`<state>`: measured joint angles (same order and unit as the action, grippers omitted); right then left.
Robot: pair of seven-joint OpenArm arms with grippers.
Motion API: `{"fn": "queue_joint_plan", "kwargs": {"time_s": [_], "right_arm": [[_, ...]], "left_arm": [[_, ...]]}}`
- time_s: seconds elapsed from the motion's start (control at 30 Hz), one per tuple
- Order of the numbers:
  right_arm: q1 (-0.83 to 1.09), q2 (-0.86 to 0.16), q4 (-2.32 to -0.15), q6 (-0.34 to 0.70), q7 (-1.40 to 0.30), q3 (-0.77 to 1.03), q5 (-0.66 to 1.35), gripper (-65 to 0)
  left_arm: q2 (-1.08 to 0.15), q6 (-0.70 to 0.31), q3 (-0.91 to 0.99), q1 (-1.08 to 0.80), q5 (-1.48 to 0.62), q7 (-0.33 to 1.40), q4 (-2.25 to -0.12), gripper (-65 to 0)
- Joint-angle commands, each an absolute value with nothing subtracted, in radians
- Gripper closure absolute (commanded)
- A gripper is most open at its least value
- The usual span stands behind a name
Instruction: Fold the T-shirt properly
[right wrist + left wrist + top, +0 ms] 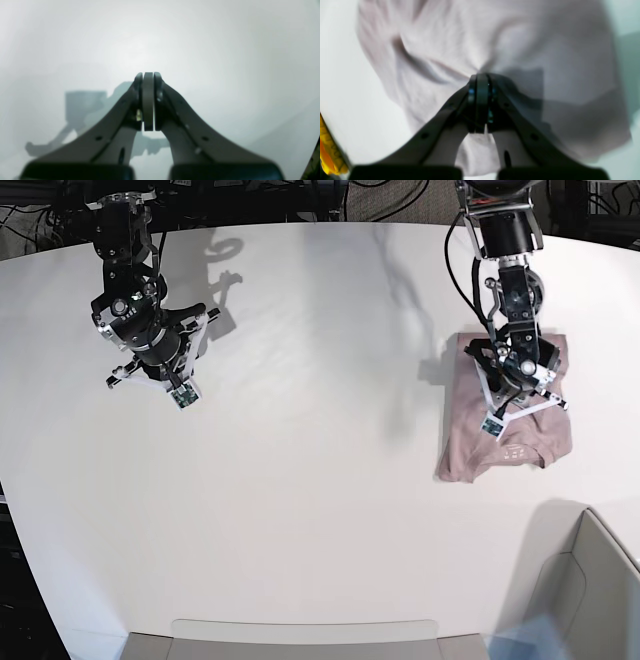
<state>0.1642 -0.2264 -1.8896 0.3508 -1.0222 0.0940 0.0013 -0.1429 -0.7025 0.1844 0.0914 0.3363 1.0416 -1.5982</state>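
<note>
Mauve T-shirt (505, 442) already a compact bundle on the table (300, 480) (edges uneven, final tidying left). Left tool (482, 79) shut over its cloth, whether empty or not unclear; right tool (148, 76) pressed together, empty.

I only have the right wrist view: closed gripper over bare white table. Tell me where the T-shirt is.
Observer: The T-shirt lies bunched on the table on the far side, under the left gripper.
Operator: Report what that gripper is doing.
Observer: In the left wrist view the left gripper is shut, its tip at a point where the cloth's creases meet; whether it pinches fabric I cannot tell.
Operator: Say where my arm sits.
Observer: The right gripper hangs over bare table, well apart from the T-shirt.
</note>
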Motion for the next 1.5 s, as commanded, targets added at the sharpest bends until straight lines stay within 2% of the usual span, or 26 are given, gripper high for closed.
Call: {"fn": "queue_joint_plan", "kwargs": {"time_s": [0.0,0.17,0.4,0.53,0.77,1.07,1.27,1.37,1.47], "right_arm": [[0.151,-0.237,-1.923,0.349,-1.003,0.097,0.031,0.0],[0.203,-0.249,-1.980,0.349,-0.949,0.101,0.245,0.0],[0.335,-0.245,-2.069,0.349,-0.941,0.099,0.283,0.0],[0.433,-0.268,-2.071,0.349,-0.932,0.107,0.285,0.0],[0.653,-0.348,-2.072,0.349,-0.756,0.105,0.286,0.0],[0.914,-0.456,-2.072,0.349,-0.751,0.107,0.288,0.0],[1.125,-0.562,-2.066,0.349,-0.757,0.099,0.283,0.0],[1.148,-0.579,-2.034,0.349,-0.757,0.099,0.282,0.0],[1.081,-0.584,-1.933,0.349,-0.757,0.085,0.282,0.0]], "left_arm": [[-0.136,-0.698,0.186,0.091,0.338,1.023,-1.672,0.0],[-0.015,-0.698,0.334,0.036,0.338,1.020,-1.903,0.0],[0.019,-0.698,0.394,-0.120,0.332,1.020,-2.043,0.0],[0.018,-0.698,0.427,-0.246,0.223,1.020,-2.045,0.0],[0.015,-0.698,0.591,-0.438,-0.002,0.923,-2.046,0.0],[0.013,-0.698,0.696,-0.680,-0.133,0.908,-2.046,0.0],[0.016,-0.698,0.717,-0.829,-0.136,0.908,-2.025,0.0],[0.015,-0.698,0.690,-0.854,-0.139,0.906,-1.933,0.0],[0.013,-0.698,0.657,-0.835,-0.134,0.886,-1.784,0.0]]}}
